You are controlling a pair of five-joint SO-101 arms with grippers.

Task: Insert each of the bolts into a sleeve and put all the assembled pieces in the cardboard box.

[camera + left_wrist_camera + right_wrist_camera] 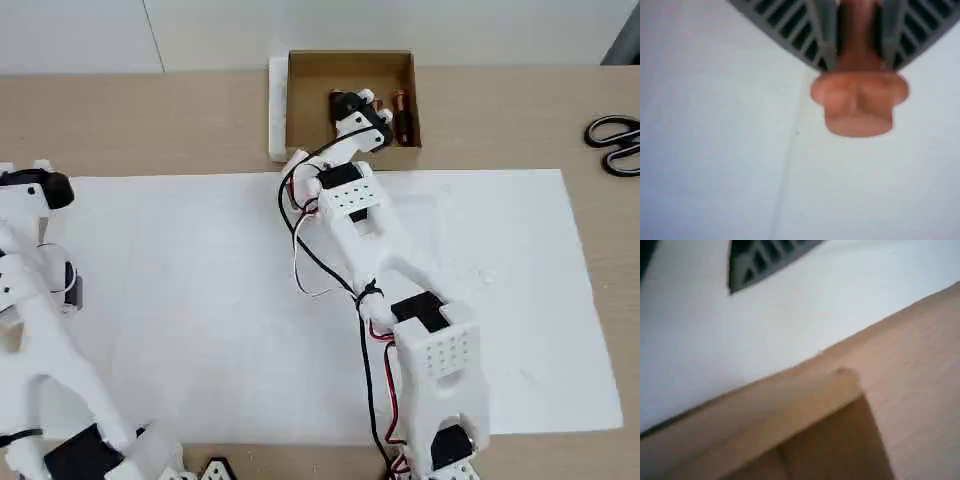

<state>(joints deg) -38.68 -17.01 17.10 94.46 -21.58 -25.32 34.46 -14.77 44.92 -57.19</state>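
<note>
Though the right gripper [362,108] above the cardboard box [310,100] hides its state, the ribbed grey left gripper [858,60] pinches a smooth, broad-headed orange bolt [858,102].

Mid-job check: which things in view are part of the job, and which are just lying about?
Job: open brown cardboard box; orange plastic bolt, clamped in the left arm's grey fingers; brown cylindrical piece lying in that box.
Lying about: black-handled metal scissors; white paper sheet.
</note>
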